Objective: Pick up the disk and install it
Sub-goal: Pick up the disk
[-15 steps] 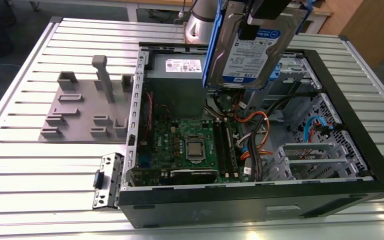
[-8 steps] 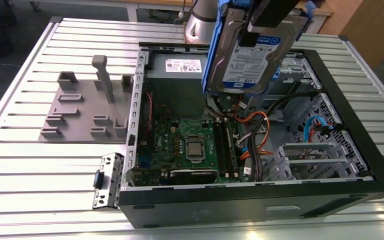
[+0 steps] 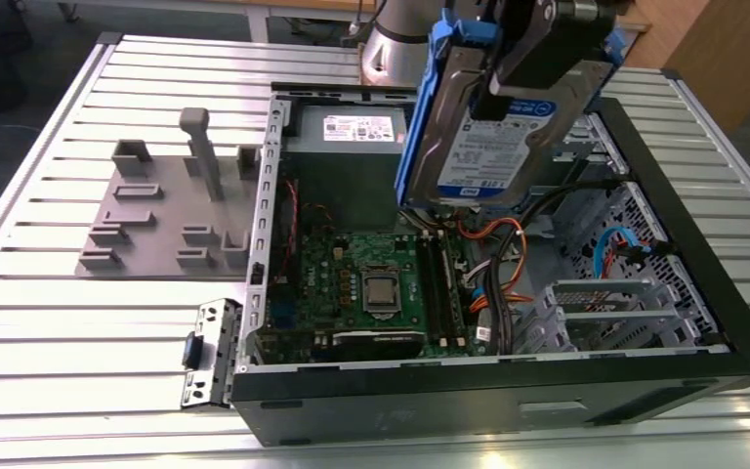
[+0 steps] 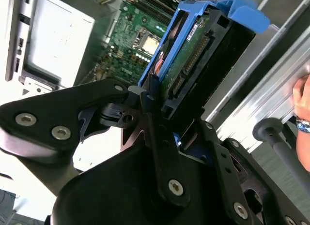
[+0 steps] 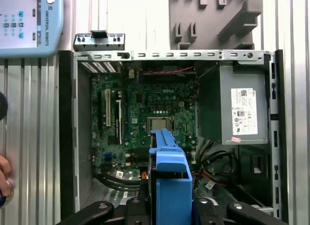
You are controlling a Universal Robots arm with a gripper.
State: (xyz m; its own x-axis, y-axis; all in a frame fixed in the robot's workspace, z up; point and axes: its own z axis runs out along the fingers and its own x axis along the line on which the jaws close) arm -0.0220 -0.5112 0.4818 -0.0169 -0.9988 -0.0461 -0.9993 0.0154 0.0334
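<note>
One gripper clamping the disk, above open computer case

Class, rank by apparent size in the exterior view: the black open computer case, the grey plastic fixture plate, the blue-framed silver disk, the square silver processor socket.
Largest: black open computer case.
Then grey plastic fixture plate and blue-framed silver disk, alike; the raised disk may be nearer the camera, so unranked.
Smallest: square silver processor socket.

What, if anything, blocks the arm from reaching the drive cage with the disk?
Probably nothing, so likely yes. The jaws of the gripper clamp the disk above the open case; the drive cage lies uncovered below, though orange cables run close beside it.
</note>
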